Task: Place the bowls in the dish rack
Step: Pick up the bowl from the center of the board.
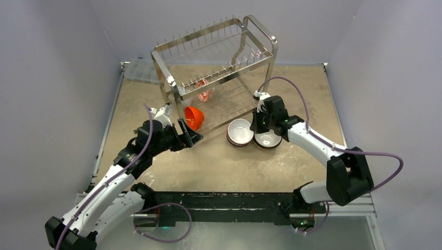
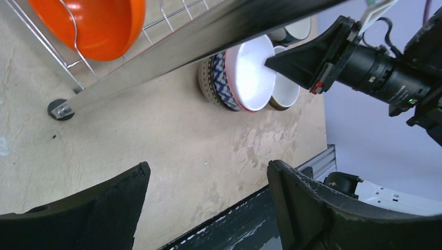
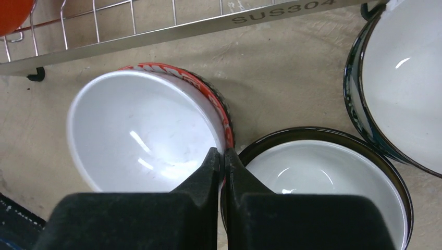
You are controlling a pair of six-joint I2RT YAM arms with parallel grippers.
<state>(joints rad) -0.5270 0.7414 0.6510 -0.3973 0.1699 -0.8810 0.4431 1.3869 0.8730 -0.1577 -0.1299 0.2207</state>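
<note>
Top external view shows us the dish rack (image 1: 227,75) at the back of the table (image 1: 208,161), with an orange bowl (image 1: 194,117) and a red flowery bowl (image 1: 204,89) on its bottom shelf. Just in front, a white bowl with a red outside (image 1: 240,131) touches a dark-rimmed bowl (image 1: 268,139). We see the left gripper (image 2: 208,167) spread wide, holding nothing, and the right gripper (image 3: 224,156) squeezed together where those two bowls meet.

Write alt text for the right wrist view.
Right gripper, shut, sits at the rim of a red-patterned bowl, beside a dark-rimmed bowl. A third bowl lies at right; the rack runs across the top, with an orange bowl top left.
</note>
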